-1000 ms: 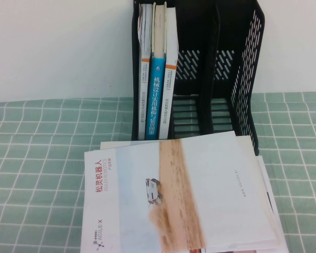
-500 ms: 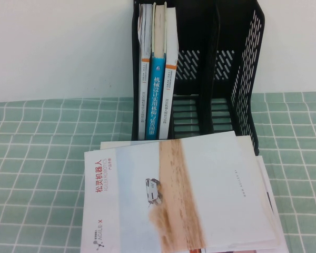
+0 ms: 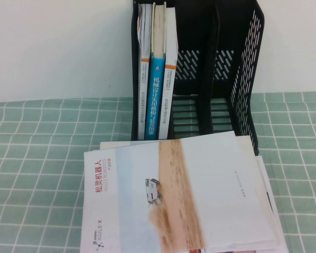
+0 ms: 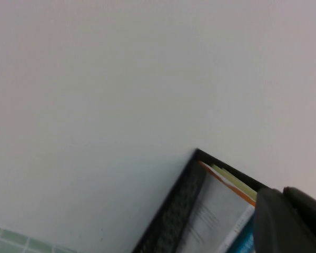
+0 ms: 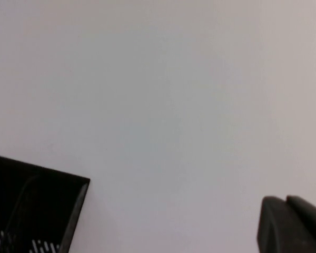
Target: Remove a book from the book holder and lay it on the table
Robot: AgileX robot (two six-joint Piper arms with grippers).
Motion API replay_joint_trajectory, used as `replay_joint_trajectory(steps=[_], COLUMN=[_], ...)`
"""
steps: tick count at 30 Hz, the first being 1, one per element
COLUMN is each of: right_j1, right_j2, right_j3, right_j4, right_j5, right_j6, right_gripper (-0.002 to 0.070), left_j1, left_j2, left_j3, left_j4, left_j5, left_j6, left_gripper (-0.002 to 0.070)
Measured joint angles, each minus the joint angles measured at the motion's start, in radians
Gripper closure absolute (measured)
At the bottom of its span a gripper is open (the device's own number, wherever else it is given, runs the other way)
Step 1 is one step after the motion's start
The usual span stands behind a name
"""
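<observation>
The holder [image 3: 200,68] stood at the back of the table [image 3: 37,147], against the wall, with three spines upright in its left compartment: a white one with an orange band, a blue book [image 3: 157,95], and the book [image 3: 170,95], white-spined with an orange band, nearest the divider. The middle and right compartments looked empty. In front of the holder lay a large pale booklet [image 3: 200,190] on top of other papers, covering most of the near table. Neither arm showed in the high view. The left gripper [image 4: 289,221] appeared only as a dark corner in its wrist view, aimed at the holder's top left corner; whether its fingers were spread could not be told. The right gripper [image 5: 292,224] sat well off to the holder's right, fingers pressed together and empty. Nothing had been grasped yet. The books stood packed close, so a pinch on the thin spine could easily drag the blue book along or tip the holder. Laying the book down could also land it on the booklet rather than on bare cloth.
</observation>
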Motion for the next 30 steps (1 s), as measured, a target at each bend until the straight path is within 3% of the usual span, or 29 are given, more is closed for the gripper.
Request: replay_joint_trajectory(steps=[5, 11, 15, 18, 24, 30], right_j1=[0.0, 0.0, 0.0, 0.002, 0.079, 0.168], right_j2=[0.025, 0.228, 0.398, 0.53, 0.756, 0.995], right_j3=[-0.164, -0.289, -0.367, -0.404, -0.437, -0.482], right_j4=[-0.044, -0.051, -0.051, -0.054, -0.275, -0.524], right_j5=[0.245, 0.331, 0.319, 0.239, -0.078, -0.299], right_j6=[0.03, 0.041, 0.041, 0.058, 0.272, 0.457], right_gripper=[0.0678, 0.0678, 0.0678, 0.0678, 0.0678, 0.0678], left_j1=[0.0, 0.0, 0.0, -0.002, -0.067, -0.133], left_j2=[0.07, 0.312, 0.473, 0.573, 0.794, 0.984], left_j3=[-0.191, -0.406, -0.483, -0.515, -0.666, -0.795], left_j4=[-0.06, -0.062, -0.103, -0.226, -0.533, -0.634], left_j5=[0.291, 0.596, 0.612, 0.562, 0.656, 0.611], left_j6=[-0.002, 0.078, 0.225, 0.282, 0.69, 0.765], left_gripper=[0.0678, 0.0678, 0.0678, 0.0678, 0.0678, 0.0678])
